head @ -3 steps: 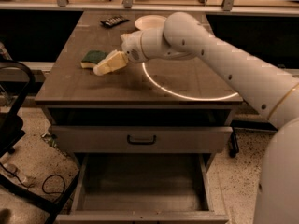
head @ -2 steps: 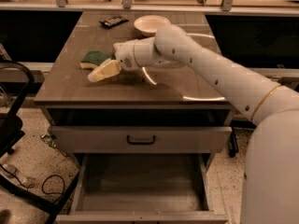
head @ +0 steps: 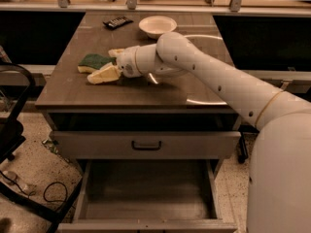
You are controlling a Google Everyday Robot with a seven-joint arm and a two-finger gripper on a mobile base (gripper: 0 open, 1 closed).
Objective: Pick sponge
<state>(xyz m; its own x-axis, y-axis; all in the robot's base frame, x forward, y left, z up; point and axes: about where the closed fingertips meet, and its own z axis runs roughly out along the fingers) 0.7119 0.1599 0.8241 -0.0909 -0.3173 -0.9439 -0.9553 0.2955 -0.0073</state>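
The sponge point(head: 91, 62), dark green on top over pale yellow foam, lies flat on the left part of the wooden table point(head: 131, 91). My gripper point(head: 101, 66) reaches in from the right at table height. Its pale yellow fingers are open: one finger point(head: 103, 75) lies just in front of the sponge and the other point(head: 115, 52) sits behind the sponge's right end. The sponge's right end lies between them. I cannot tell whether the fingers touch it.
A white bowl point(head: 157, 25) and a black remote point(head: 117, 22) sit at the back of the table. Below the tabletop is a closed drawer point(head: 146, 144), and under it an open drawer point(head: 146, 191). A dark chair point(head: 12, 125) stands at the left.
The arm has swung left and the gripper has moved closer to the sponge, so its fingers now stand on either side of the sponge's right end. The sponge has shifted slightly left.
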